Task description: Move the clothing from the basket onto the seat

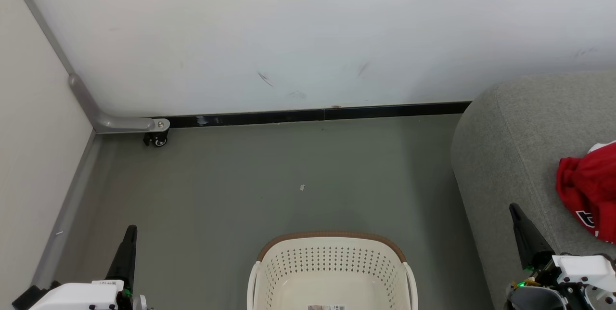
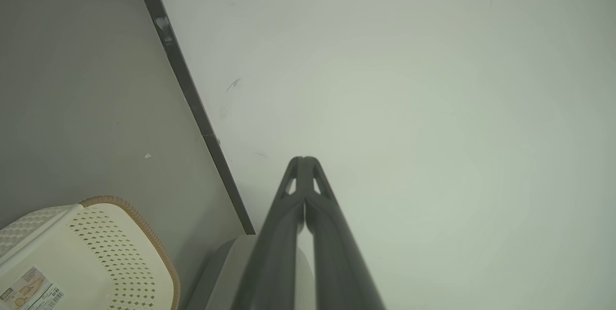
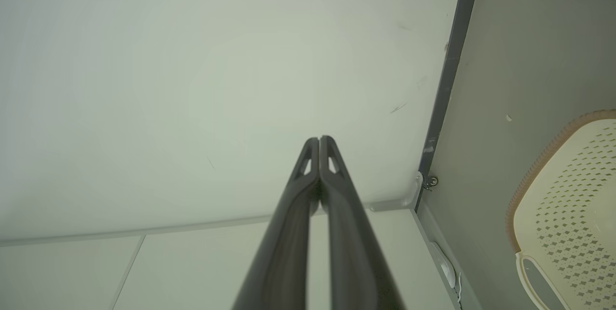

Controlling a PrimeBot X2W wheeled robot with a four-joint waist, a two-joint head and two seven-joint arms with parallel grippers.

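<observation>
A scuffed white wall (image 1: 308,35) with a dark skirting meets a grey floor (image 1: 240,180). At 6 o'clock in the head view stands the cream perforated laundry basket (image 1: 332,257); the part of its inside that shows is bare plastic with a label. At 3 o'clock rises the grey sofa (image 1: 510,156), and the red sports garment (image 1: 584,185) lies bunched on its seat, cut off by the frame's edge, with dark lettering at its lower fold.

The left pincer (image 1: 130,233) at 7 o'clock and the right pincer (image 1: 516,211) at 4 o'clock both have fingers pressed together, gripping nothing.

The garment looks light, limp and somewhat slick. It would probably drape and trail, so a thick gathered fold is a safer hold than a single hem.
</observation>
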